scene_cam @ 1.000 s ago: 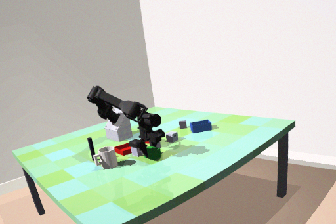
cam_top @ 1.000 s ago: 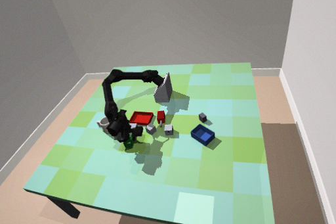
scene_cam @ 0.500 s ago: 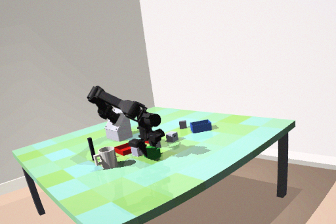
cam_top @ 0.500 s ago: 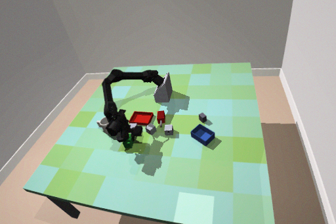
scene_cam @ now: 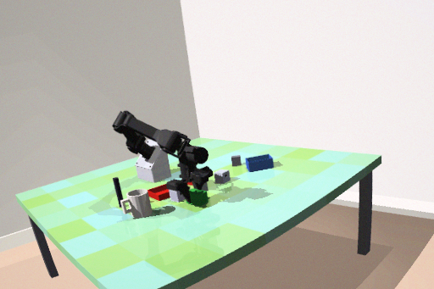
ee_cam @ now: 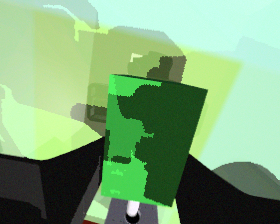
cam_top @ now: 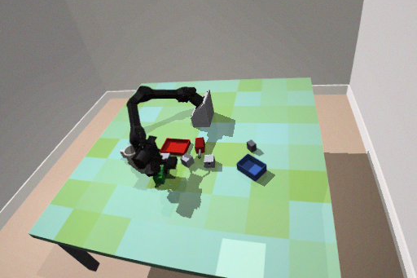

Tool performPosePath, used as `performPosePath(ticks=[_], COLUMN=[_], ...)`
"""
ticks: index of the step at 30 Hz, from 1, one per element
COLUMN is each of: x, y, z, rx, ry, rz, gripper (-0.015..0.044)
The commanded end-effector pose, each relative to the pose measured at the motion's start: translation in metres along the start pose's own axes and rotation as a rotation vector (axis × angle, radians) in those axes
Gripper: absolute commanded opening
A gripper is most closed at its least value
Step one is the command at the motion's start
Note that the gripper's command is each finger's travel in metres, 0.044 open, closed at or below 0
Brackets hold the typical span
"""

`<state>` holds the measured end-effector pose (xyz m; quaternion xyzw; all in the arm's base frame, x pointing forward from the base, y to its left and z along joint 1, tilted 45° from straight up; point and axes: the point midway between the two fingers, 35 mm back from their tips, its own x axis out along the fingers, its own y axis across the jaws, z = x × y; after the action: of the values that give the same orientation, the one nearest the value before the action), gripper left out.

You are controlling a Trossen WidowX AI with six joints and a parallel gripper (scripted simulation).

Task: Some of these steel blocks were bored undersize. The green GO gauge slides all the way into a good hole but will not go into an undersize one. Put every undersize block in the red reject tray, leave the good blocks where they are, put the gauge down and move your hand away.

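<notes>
Claw (cam_top: 162, 166) (scene_cam: 188, 190) (ee_cam: 143, 141) is about half open, clamped on the green GO gauge (cam_top: 161, 176) (scene_cam: 197, 197) (ee_cam: 146, 145) by its chunky matte handle. Looks held that way to leave the slim pale pin (ee_cam: 133, 207) free for probing: it points at the dark round bore in the grey steel block (cam_top: 164, 156) (scene_cam: 175, 195) (ee_cam: 117, 216), beside the red reject tray (cam_top: 175, 154) (scene_cam: 158, 196). Can't tell seating depth. Shallow, rectangular tray sits near the blocks, presumably for short transfers. Three more grey cubes (cam_top: 187, 161) (cam_top: 209, 161) (scene_cam: 222, 176) sit on the bench (cam_top: 261, 214) (scene_cam: 254, 213) (ee_cam: 261, 25).
</notes>
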<state>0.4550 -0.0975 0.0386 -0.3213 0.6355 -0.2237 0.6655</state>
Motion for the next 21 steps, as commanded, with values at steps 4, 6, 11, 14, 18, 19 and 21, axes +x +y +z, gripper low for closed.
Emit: performPosePath(ticks=[4,6,11,14,18,19,21], x=[-0.0038,-0.0045,-0.0058,-0.0059,-0.0058,-0.0056,-0.0050], y=[-0.0022,-0.0031,-0.0041,-0.0042,-0.0039,-0.0036,-0.0027], z=[0.0014,0.0019,0.0029,0.0032,0.0032,0.0031,0.0029], rx=[0.002,0.002,0.002,0.002,0.002,0.002,0.001], ry=[-0.010,-0.010,-0.010,-0.010,-0.010,-0.010,-0.009], rz=[0.003,0.003,0.003,0.003,0.003,0.003,0.003], gripper=[0.0000,0.0000,0.0000,0.0000,0.0000,0.0000,0.0000])
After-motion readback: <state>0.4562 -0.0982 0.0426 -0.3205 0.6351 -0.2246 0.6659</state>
